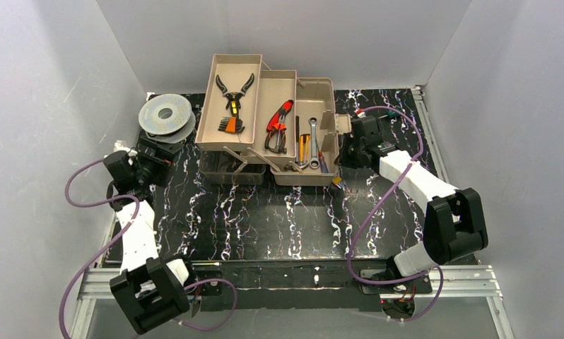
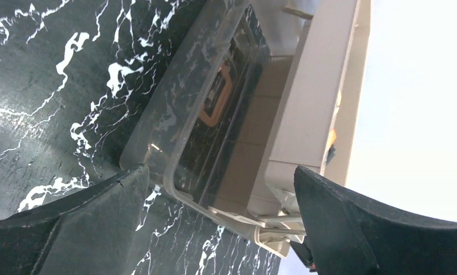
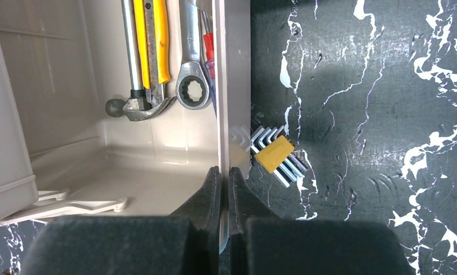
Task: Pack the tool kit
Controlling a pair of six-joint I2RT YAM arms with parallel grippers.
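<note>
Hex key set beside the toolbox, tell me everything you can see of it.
The hex key set is a fan of silver, metal-looking L-shaped keys held in a yellow clip, seemingly plastic. It lies flat on the black marbled table, outside the tan toolbox, beyond its right wall near the front corner. The keys' bent ends point at that wall; whether they touch it is unclear. The right hand pinches the wall nearby without touching the set.

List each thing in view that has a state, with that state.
toolbox: open
trays: folded out
lid: open, below the trays
hammer: inside the toolbox
wrench: inside the toolbox
hex key set: lying outside the toolbox
left gripper: open, empty
right gripper: shut on the toolbox wall
</note>
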